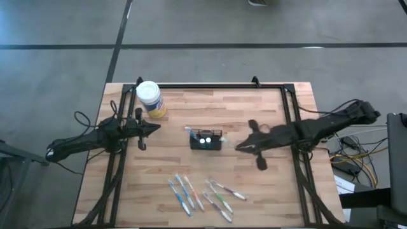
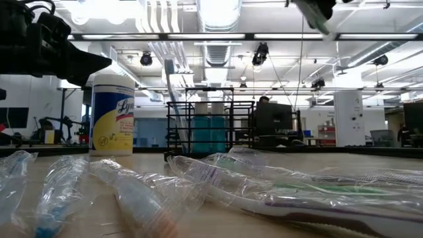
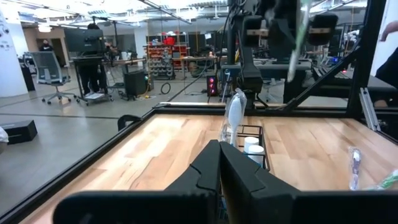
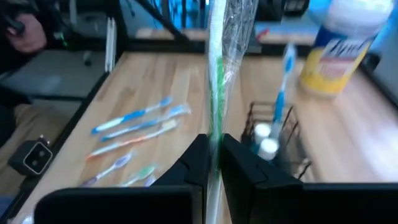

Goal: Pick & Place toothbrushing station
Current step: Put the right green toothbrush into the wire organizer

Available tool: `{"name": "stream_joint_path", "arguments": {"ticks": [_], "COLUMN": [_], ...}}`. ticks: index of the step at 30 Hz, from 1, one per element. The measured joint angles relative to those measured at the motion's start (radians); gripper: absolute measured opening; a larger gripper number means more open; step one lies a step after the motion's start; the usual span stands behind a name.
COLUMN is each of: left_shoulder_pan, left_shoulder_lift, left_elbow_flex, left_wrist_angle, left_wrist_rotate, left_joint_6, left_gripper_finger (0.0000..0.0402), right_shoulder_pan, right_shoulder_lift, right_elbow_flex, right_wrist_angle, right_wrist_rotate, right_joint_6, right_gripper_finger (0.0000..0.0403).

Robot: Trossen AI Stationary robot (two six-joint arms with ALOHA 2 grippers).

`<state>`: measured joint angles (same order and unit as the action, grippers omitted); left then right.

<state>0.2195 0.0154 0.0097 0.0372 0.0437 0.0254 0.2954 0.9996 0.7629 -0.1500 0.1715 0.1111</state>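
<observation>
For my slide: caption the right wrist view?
Right pincer holds a wrapped green toothbrush above the black mesh holder.

Toothbrushing station (image 1: 206, 140): black wire mesh, two white caps inside
Canister (image 1: 151, 100): yellow body, white lid
Surface (image 1: 267, 197): pale wood planks, black frame
Right tool (image 4: 212, 163): black, clamped on green toothbrush (image 4: 217, 81) in clear wrapper
Loose toothbrushes (image 1: 186, 193): blue, green, pink

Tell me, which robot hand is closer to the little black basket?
The right. The right gripper, shut on a wrapped green toothbrush, hangs just beside the black mesh holder. The left gripper, shut and empty, waits farther off by the yellow canister.
</observation>
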Motion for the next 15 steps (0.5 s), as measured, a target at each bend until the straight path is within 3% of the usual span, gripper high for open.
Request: {"name": "stream_joint_path", "arguments": {"ticks": [6,15], "left_shoulder_pan": [0.0,0.0], "left_shoulder_lift": [0.0,0.0], "left_elbow_flex": [0.0,0.0], "left_wrist_angle": [0.0,0.0], "left_wrist_rotate": [0.0,0.0], "left_joint_6": [0.0,0.0], "left_gripper_finger": [0.0012,0.0012], "right_shoulder_pan": [-0.048,-0.144], "right_shoulder_lift": [-0.24,-0.493], "right_elbow_flex": [-0.173,-0.454], "right_wrist_angle": [0.175,0.374], "right_wrist_rotate": [-0.054,-0.101], "right_joint_6": [-0.104,-0.053], "right_gripper_finger": [0.0023,0.0022]}}
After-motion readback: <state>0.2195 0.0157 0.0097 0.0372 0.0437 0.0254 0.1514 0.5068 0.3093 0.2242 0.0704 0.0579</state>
